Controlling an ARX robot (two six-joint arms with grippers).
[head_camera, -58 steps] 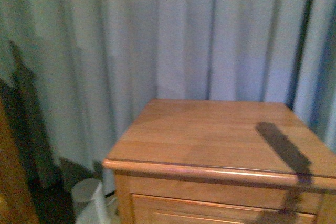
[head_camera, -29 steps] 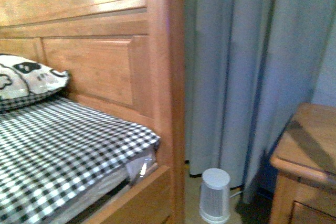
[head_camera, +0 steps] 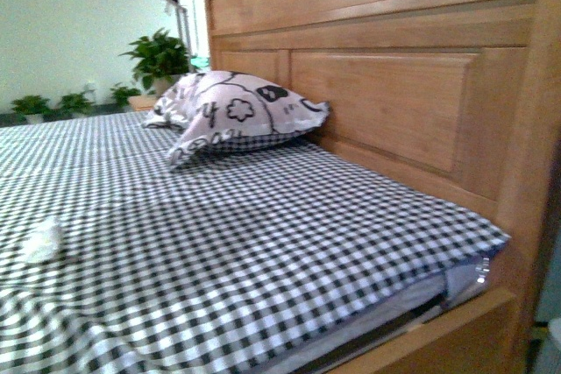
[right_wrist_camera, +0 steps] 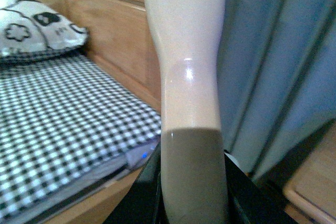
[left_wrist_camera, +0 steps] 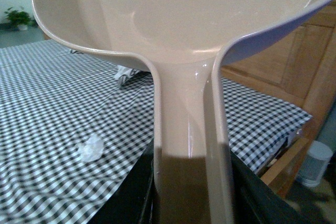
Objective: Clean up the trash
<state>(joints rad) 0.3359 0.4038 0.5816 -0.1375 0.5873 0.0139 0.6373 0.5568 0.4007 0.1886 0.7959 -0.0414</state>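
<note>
The trash (head_camera: 41, 241) is a small crumpled whitish scrap lying on the black-and-white checked bed sheet (head_camera: 263, 243), at the left of the front view; neither arm shows in that view. The left wrist view shows the trash (left_wrist_camera: 91, 148) on the sheet, below and beside the dustpan. My left gripper (left_wrist_camera: 191, 192) is shut on the handle of the beige dustpan (left_wrist_camera: 178, 19), whose wide scoop fills that view. My right gripper (right_wrist_camera: 191, 192) is shut on the cream brush handle (right_wrist_camera: 186, 61), held beyond the bed's corner near the curtain. The brush head is out of view.
A patterned pillow (head_camera: 237, 111) lies against the wooden headboard (head_camera: 394, 85). The bed's corner and wooden frame (head_camera: 456, 330) are at the right. A small white ribbed appliance (left_wrist_camera: 316, 162) stands on the floor by the blue curtain (right_wrist_camera: 278, 66). Potted plants (head_camera: 158, 57) stand far back.
The front view has swung left, from the wooden nightstand and curtain, past the bed's corner, to the bed with the pillow and the trash.
</note>
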